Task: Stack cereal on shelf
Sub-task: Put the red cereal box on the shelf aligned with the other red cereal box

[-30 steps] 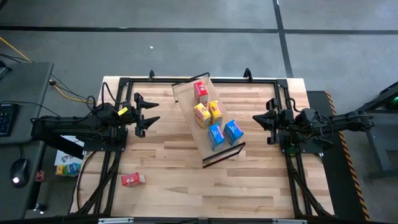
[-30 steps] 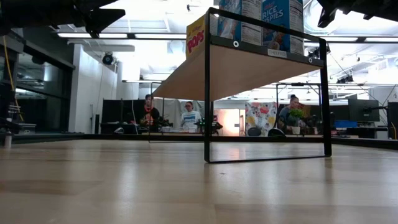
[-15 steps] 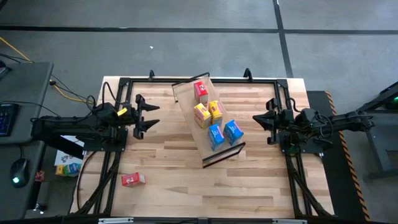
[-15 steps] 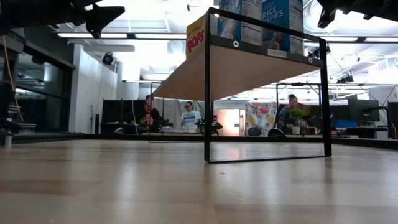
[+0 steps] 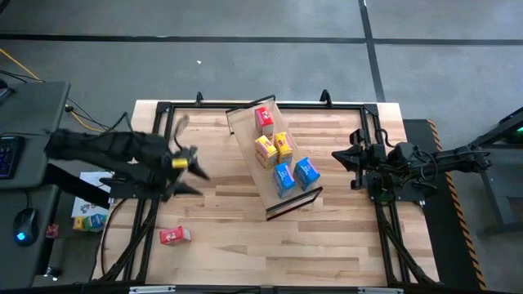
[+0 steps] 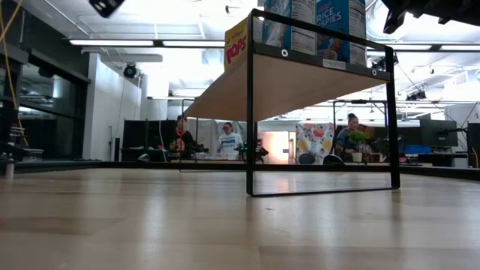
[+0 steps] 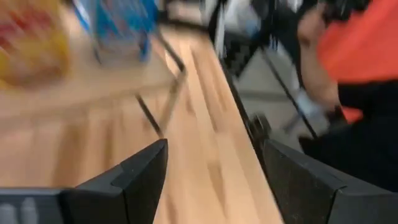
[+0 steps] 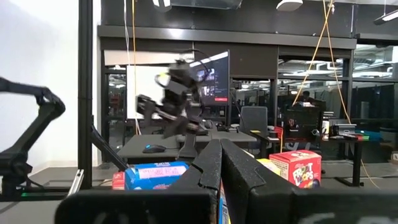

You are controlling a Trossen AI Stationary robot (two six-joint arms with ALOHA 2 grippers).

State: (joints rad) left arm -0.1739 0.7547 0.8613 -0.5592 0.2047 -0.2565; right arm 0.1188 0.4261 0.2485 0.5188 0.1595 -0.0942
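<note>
1. The left gripper [image 5: 196, 173] has its fingers [image 7: 140, 177] spread wide and holding nothing, above bare tabletop [image 5: 229, 220].
2. The right gripper [image 5: 337, 155] has its fingers pressed together, empty, beside the shelf [image 5: 245, 131].
3. Five cereal boxes [image 5: 283, 178] stand on the shelf; a red box [image 5: 173, 236] lies near the tabletop's left edge.

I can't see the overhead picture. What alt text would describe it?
Five cereal boxes stand on a slanted shelf mid-table; a sixth, the red box, lies near the table's front-left corner. The left gripper swings over the tabletop; the right gripper waits at the right.
</note>
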